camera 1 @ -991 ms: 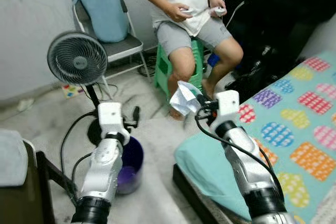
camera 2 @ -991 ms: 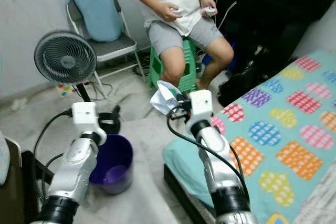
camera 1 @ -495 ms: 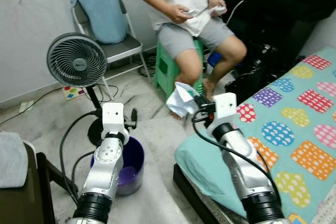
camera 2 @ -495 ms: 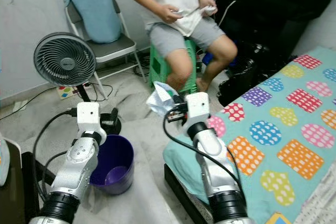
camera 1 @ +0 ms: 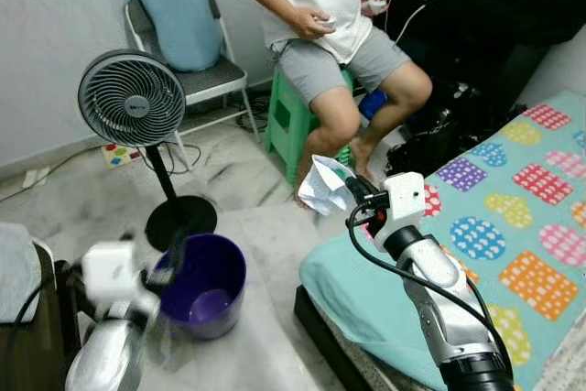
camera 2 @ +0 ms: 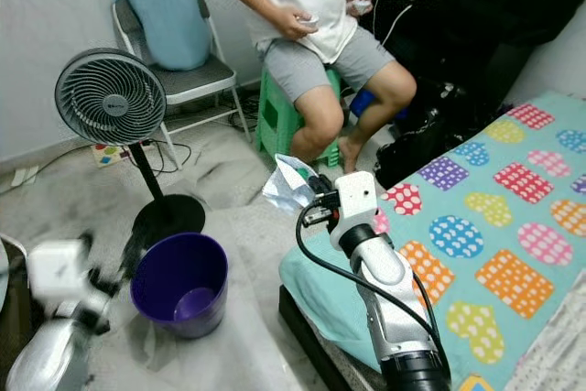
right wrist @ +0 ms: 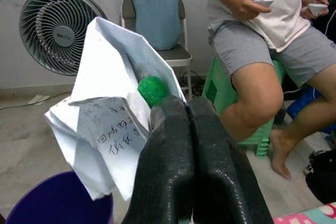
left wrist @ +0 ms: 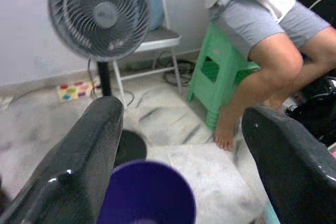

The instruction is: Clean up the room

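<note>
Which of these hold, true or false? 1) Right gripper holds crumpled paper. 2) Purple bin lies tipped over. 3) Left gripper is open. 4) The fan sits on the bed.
1) True: the right gripper is shut on the crumpled paper.
2) False: the purple bin stands upright on the floor.
3) True: the left gripper has its fingers wide apart.
4) False: the fan stands on the floor beside the bin.
</note>
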Tool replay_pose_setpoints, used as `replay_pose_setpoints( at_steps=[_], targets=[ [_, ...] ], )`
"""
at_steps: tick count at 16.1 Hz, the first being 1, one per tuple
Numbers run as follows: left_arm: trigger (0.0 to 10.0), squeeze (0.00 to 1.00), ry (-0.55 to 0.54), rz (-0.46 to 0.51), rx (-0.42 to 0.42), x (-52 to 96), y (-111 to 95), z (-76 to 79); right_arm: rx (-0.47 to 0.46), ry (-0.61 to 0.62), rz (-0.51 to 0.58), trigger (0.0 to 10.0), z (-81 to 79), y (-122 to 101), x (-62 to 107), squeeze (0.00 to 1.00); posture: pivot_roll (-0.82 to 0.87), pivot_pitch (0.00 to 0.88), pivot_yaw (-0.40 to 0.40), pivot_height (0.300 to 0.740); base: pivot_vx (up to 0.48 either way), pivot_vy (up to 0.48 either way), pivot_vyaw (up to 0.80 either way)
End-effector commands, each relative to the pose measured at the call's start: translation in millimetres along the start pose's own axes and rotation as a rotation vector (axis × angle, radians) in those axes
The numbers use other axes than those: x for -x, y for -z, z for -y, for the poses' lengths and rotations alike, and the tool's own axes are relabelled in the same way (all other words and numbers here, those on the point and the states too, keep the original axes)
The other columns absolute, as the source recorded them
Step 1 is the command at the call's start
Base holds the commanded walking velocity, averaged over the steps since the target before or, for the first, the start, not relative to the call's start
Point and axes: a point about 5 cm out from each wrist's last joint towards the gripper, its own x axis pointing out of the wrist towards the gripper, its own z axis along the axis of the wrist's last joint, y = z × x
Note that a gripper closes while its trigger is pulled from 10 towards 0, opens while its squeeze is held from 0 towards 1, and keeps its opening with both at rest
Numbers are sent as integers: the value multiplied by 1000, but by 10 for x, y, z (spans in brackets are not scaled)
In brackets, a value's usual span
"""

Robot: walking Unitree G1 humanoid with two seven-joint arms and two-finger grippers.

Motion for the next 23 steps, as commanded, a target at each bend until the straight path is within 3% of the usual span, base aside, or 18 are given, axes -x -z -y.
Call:
replay_pose_setpoints(
  at_steps=[1, 4, 7, 15, 23],
  targets=[
    [10000, 0, -17, 28, 13, 21, -56, 12, -8, -17, 15, 10000, -40, -53, -34, 0, -83, 0, -40, 740, 0, 0, 0],
    [10000, 0, -2, 42, 12, -41, -66, 136, -27, -36, 29, 10000, -136, -97, -74, 0, -96, 5, -45, 740, 0, 0, 0],
    [10000, 0, 34, 27, 26, -58, -85, 164, -12, -49, 27, 10000, -148, -106, -42, 0, -110, 16, -40, 740, 0, 0, 0],
    [10000, 0, 27, 39, 18, -116, -174, 204, 6, -75, 20, 10000, -198, -135, -64, 0, -105, 56, -57, 740, 0, 0, 800],
    [10000, 0, 65, 74, -6, -168, -232, 297, 11, -79, 27, 10000, -193, -170, -105, 0, -112, 42, -64, 740, 0, 0, 585]
  ],
)
